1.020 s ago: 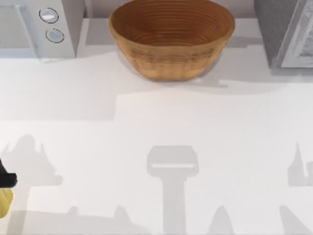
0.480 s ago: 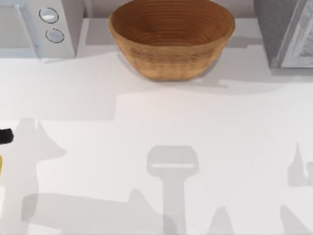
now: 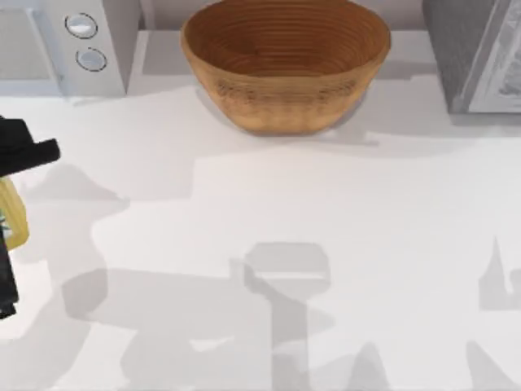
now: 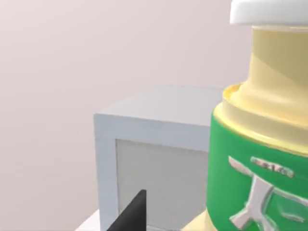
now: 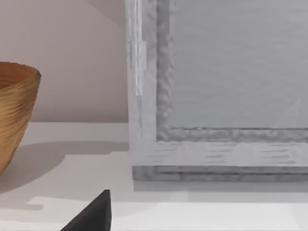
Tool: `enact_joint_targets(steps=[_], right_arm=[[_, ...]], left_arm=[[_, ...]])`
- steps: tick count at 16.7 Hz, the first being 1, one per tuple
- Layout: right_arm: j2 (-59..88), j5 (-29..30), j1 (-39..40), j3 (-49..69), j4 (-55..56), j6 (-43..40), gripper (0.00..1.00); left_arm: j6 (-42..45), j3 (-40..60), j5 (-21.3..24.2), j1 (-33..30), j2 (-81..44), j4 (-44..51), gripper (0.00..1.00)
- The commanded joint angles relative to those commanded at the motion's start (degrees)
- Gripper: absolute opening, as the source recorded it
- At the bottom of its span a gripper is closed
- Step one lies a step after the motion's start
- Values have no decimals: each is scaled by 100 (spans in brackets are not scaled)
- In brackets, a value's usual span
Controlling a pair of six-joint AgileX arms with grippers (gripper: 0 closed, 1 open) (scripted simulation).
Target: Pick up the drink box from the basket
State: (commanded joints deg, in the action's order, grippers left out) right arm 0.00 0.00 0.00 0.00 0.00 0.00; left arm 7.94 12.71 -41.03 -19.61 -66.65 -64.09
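Apparently the left tool (image 3: 6, 213) at the table's (image 3: 269, 212) nine o'clock is clamped on the drink box (image 4: 260, 159) (pale yellow, green band), well apart from the basket (image 3: 285, 65) at twelve. It looks light, stiff, perhaps slippery; the sides are rounded.

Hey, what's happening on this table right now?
The robot's left claw, at the left edge of the table, appears to grip a small pale yellow drink box with a green label, well clear of the round light-brown woven wicker basket at the back. The right claw waits by a grey cabinet.
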Motion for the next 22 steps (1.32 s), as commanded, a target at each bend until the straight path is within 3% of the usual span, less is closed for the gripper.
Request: enact_joint_targets(steps=[4,9,13,22], right_arm=[[0,0,0,0,0,0,100],[0,0,0,0,0,0,100],[0,0,0,0,0,0,100],[0,0,0,0,0,0,100]], left_arm=[[131,199,-670,-326,-1039,-1006,0],[157,238,-803,-392,-1217,-1190,0],[144,266,-691,-242,-1438,-1401,0],[-73,506,7,397,-3577,-3090,0]])
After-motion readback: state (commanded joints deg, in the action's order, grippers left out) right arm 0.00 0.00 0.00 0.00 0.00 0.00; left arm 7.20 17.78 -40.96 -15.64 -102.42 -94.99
